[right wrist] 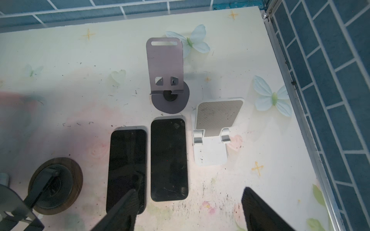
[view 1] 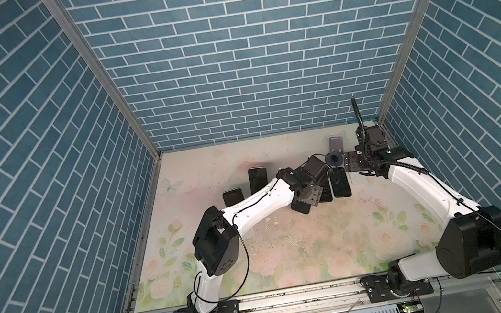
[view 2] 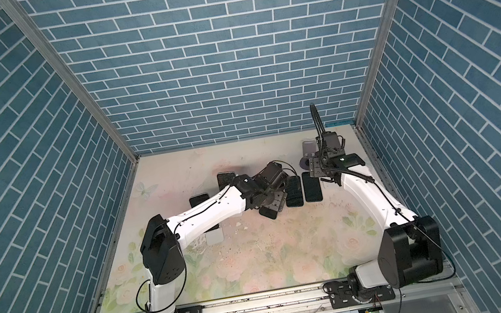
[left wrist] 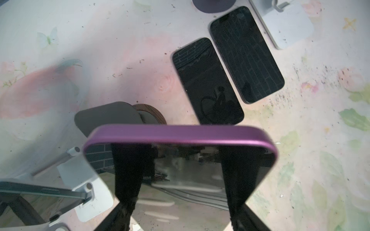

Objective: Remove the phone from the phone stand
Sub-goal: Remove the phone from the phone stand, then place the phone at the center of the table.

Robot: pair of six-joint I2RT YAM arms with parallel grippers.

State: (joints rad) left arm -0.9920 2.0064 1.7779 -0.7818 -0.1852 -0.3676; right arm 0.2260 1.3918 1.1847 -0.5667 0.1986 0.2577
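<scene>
My left gripper (left wrist: 182, 192) is shut on a phone (left wrist: 180, 138) with a purple rim, its black fingers (left wrist: 128, 180) pressing across the dark screen. In both top views the left gripper (view 1: 310, 196) carries the phone (view 1: 300, 207) over the middle of the table. Just beyond the phone stands a black phone stand (left wrist: 112, 116) on a round wooden base (right wrist: 76, 180), with nothing on it and apart from the phone. My right gripper (right wrist: 190, 210) hangs open and empty above the table near the back right (view 1: 350, 163).
Two dark phones (right wrist: 128, 164) (right wrist: 169, 160) lie flat side by side. Behind them are a grey metal stand (right wrist: 166, 66) and a white stand (right wrist: 212, 148). Another white stand (left wrist: 94, 192) bears a dark phone (left wrist: 36, 193). One more phone rests on a stand at the left.
</scene>
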